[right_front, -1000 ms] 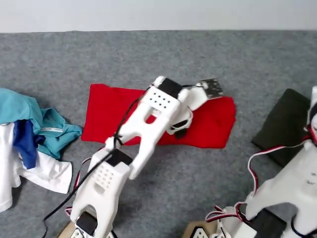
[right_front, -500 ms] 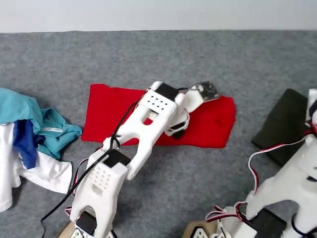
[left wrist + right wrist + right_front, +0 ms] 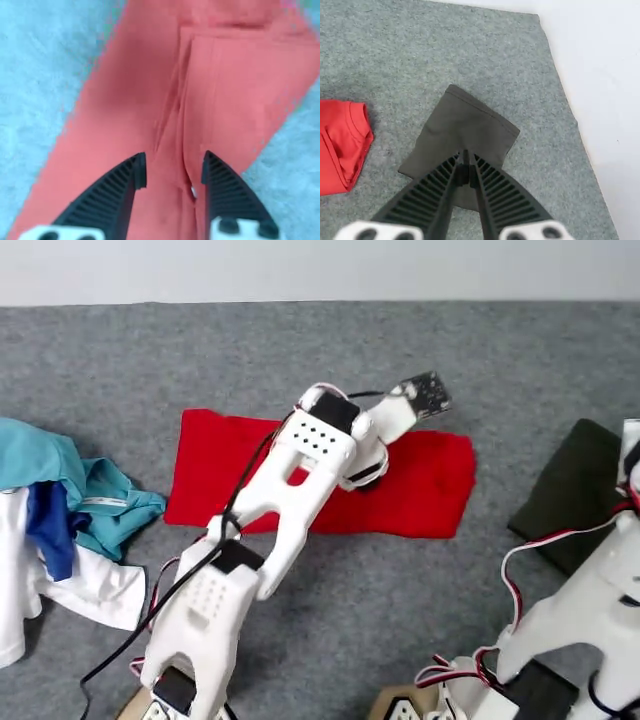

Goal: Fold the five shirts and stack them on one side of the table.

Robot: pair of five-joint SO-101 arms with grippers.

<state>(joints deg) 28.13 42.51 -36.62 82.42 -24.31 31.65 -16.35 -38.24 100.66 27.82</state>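
One red shirt lies flat in the middle of the grey tabletop, folded into a long rectangle. In the left wrist view a lengthwise fold and a seam run down its cloth. The left tool hangs just above this shirt with its two black ribbed fingers spread apart. Red cloth shows in the gap between them, and they grip nothing. The left arm reaches from the near edge across the red shirt, covering part of its middle.

A folded dark shirt lies to the right of the red shirt, apart from it with a strip of bare tabletop between them. The right tool hangs over the dark shirt with its fingers pressed together and no cloth between them. The red shirt's rounded end shows off to one side of it. The right arm stands near the tabletop's front edge, on the dark shirt's side.

Left of the red shirt, and also apart from it, is a loose unfolded heap: a teal shirt, a blue shirt and a white shirt, overlapping one another.
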